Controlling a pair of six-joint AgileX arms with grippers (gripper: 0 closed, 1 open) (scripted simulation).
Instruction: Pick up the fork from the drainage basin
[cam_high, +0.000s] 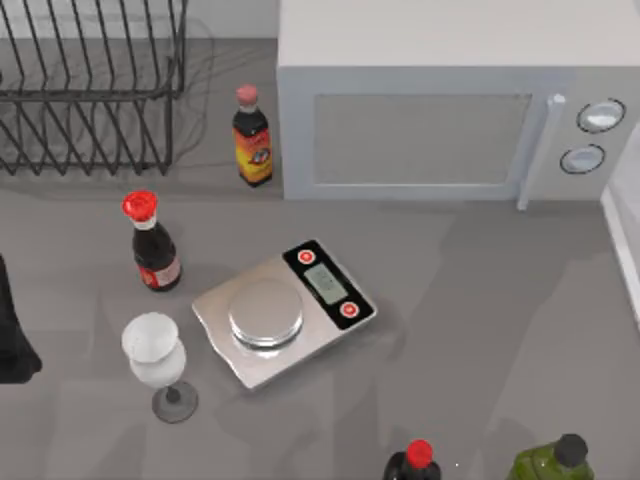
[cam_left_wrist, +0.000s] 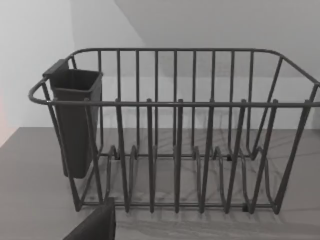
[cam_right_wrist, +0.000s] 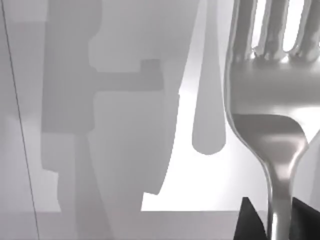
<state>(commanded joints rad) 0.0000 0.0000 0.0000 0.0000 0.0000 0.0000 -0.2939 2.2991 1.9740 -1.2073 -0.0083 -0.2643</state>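
Right gripper (cam_right_wrist: 277, 220) is pinching the fork (cam_right_wrist: 272, 100) by its handle, tines up at 12 o'clock; left claw's state — can't tell.

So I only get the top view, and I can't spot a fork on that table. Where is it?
Observer: The right wrist view has the fork close up, its handle running between the two dark fingers of the right hand.
Operator: And that wire rack in the corner, anything hanging on it?
Observer: Yes. The left wrist view, from the left arm at the table's left edge, shows a dark cup hooked on one end of the dish rack.
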